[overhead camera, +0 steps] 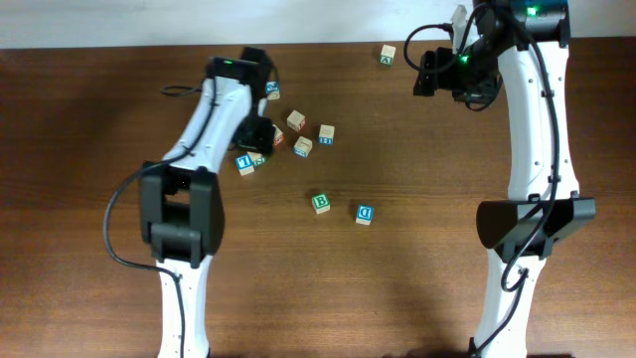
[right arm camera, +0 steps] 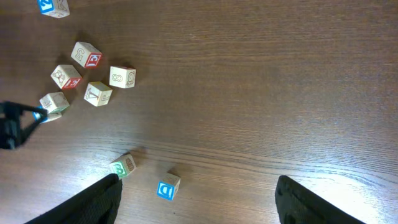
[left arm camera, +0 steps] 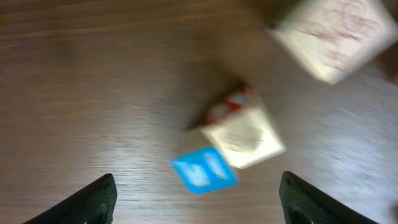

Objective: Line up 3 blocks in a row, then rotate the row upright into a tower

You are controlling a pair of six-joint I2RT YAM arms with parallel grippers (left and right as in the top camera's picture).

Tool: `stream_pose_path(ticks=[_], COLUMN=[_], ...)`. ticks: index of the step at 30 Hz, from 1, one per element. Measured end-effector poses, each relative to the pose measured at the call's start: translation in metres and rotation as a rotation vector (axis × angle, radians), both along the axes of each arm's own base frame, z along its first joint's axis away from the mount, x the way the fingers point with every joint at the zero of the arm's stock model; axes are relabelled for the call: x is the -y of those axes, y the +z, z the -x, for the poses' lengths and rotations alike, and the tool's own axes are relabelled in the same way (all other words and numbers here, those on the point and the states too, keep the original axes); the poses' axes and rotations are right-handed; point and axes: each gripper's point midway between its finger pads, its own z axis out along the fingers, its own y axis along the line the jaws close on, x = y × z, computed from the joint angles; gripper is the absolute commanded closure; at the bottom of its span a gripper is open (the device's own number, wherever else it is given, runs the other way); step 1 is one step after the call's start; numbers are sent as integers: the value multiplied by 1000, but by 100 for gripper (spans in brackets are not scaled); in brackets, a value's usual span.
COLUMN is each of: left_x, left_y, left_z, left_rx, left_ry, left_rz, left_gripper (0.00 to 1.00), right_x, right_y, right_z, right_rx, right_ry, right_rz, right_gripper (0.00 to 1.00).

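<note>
My left gripper [left arm camera: 196, 190] hangs apart and empty over the left cluster [overhead camera: 296, 120], my right gripper [right arm camera: 198, 185] apart too; seemingly between grasps, next I must straddle a block in the left cluster.

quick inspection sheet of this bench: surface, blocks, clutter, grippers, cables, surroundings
surface: dark brown wooden table, nothing spilled
job's things: wooden cube with green B face beside wooden cube with blue D face, apart; pale wooden cube with green mark near far edge; wooden cube with blue I face and pale red-marked wooden cubes clustered together
clutter: none
grippers: left gripper open over cluster; right gripper open, empty
cables: black cable looping at table's left
surroundings: pale strip beyond far edge
</note>
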Motion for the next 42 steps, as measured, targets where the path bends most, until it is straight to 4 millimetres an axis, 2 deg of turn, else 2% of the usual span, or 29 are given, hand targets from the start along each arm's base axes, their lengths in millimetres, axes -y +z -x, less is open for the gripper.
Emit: stream_pose_path(ticks=[2,4,8,10,15,18,22,28,29,30,33,35,39,40,42], left_x=[-19,-21,1,10,27,41,45,80,80,86,80,74,68,68,74], left_y=[-2,-14,-24,-25,-25,-25,-25,-24,-24,-24,-25,-28,-24,-14,28], left_z=[-16,-14,1,10,29,31,38,75,77,92,117,123,123,118,81], left_rx=[52,41,-12,-33,-98,-96,-120,-226,-230,-278,-367,-397,-400,-389,-235], left_ry=[62,77,78,109,121,92,83,-8,-10,-28,-59,-62,-67,-70,-61], left_rz=[35,66,147,170,189,189,188,155,154,134,44,4,-27,-27,28], left_gripper=[29,31,43,45,40,36,33,34,34,34,34,36,26,25,26], right_x=[0,0,0,0,0,0,0,0,0,0,0,0,0,-1,-8], right_y=[0,0,0,0,0,0,0,0,0,0,0,0,0,0,2], right_z=[0,0,0,0,0,0,0,0,0,0,0,0,-1,0,1], right_rx=[0,0,0,0,0,0,0,2,1,1,0,1,5,2,5], right_ry=[1,0,0,0,0,0,0,0,0,1,0,0,7,13,42], right_rz=[0,0,0,0,0,0,0,0,0,0,0,0,1,-4,-37], right_gripper=[20,21,21,20,20,21,20,20,20,20,20,20,28,32,35])
